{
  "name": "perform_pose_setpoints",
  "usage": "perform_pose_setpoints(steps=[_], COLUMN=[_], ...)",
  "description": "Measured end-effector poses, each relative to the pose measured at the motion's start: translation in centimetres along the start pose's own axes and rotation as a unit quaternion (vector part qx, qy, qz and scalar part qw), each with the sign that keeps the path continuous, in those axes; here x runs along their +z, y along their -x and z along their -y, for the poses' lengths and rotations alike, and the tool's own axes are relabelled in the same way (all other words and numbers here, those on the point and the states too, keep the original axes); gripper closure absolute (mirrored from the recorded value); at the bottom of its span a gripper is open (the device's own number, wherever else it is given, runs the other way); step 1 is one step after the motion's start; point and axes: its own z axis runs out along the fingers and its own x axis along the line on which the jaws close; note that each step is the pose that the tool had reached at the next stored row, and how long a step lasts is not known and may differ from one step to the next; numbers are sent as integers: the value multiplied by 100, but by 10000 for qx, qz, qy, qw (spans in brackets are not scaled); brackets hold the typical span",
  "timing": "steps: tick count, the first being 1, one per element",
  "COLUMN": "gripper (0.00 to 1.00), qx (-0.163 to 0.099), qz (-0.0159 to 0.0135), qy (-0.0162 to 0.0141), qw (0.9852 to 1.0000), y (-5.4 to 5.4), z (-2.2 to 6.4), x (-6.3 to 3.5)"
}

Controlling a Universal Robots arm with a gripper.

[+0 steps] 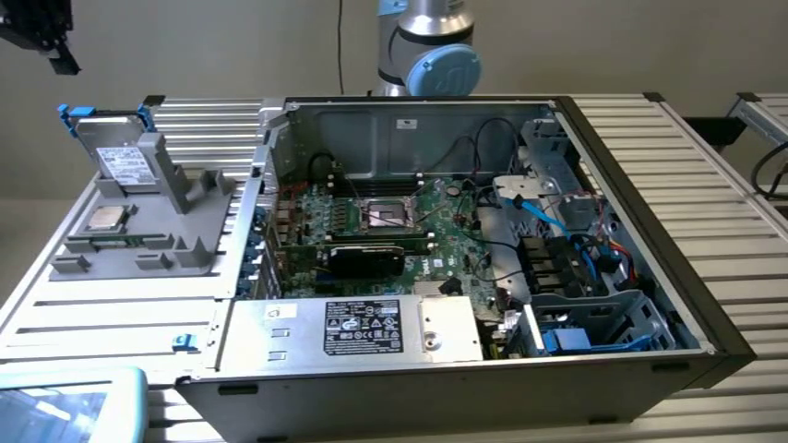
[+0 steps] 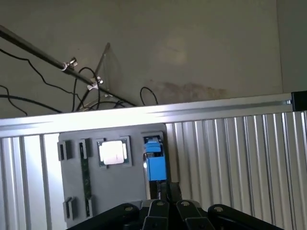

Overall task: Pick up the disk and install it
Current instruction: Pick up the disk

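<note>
Hanging closed with nothing gripped, the end effector (image 2: 162,199) is held clear of the grey holder (image 2: 110,191). The disk (image 2: 154,166) is stood on edge in one of its slots, blue frame uppermost. Near it the processor chip (image 2: 114,153) is seated. Farther off, the ribbed surface (image 2: 225,158) is bordered by a rail.

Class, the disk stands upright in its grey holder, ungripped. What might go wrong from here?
The end effector is shut; lowered like that, it would likely hit the disk, not straddle it.
The processor chip lies on the same holder; a skewed approach might knock it.
Loose cables cross the open case and could snag the disk.
</note>
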Motion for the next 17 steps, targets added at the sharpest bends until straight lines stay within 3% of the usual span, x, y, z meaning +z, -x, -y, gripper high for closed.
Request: perform_pose_setpoints(steps=[2,17], gripper=[89,89], qx=[-122,-233], qz=[-4,-7], qy=[2,4], qw=[9999,9997], y=[0,0], z=[0,-1], x=[0,0])
